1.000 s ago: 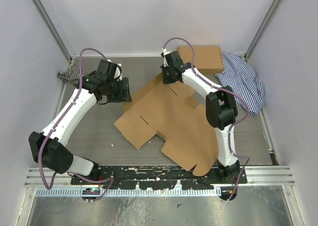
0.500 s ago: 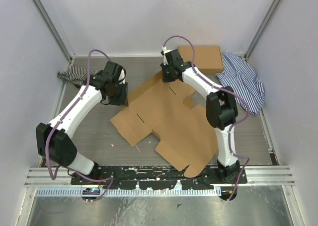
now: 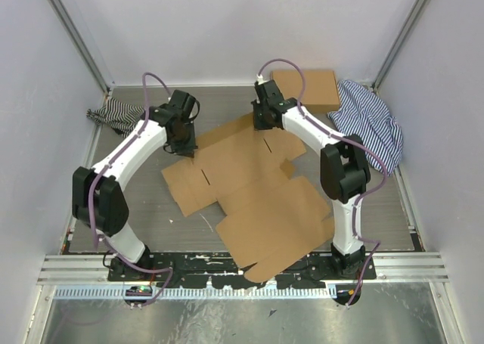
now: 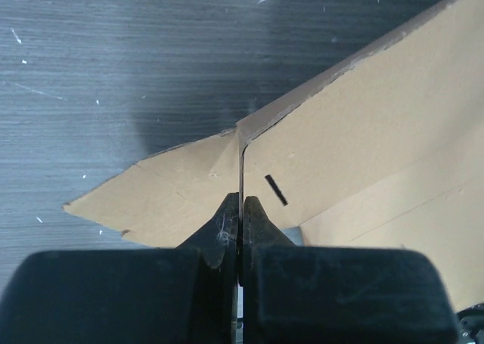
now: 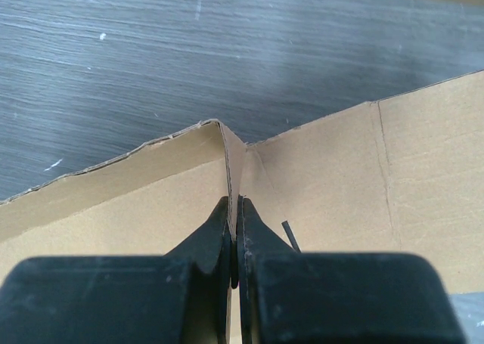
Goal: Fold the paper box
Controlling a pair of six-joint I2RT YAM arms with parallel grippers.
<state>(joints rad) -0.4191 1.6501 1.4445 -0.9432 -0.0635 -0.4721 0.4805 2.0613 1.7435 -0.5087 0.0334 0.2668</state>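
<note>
The paper box (image 3: 249, 196) lies unfolded as a flat brown cardboard sheet across the middle of the table. My left gripper (image 3: 184, 144) is at its far left edge. In the left wrist view this gripper (image 4: 241, 202) is shut on a thin upright edge of the cardboard (image 4: 363, 132), beside a short dark slit. My right gripper (image 3: 263, 122) is at the sheet's far edge. In the right wrist view it (image 5: 234, 205) is shut on a raised fold of the cardboard (image 5: 340, 178), where two panels meet.
A second, neat brown box (image 3: 306, 89) sits at the back, just behind the right gripper. A striped cloth (image 3: 372, 123) lies at the right wall and another (image 3: 113, 116) at the back left. The sheet's near corner overhangs the front rail between the arm bases.
The left gripper moved right to the sheet's far left edge and shut on it. The whole sheet turned and slid toward the near left. The right gripper stayed shut on its fold.
</note>
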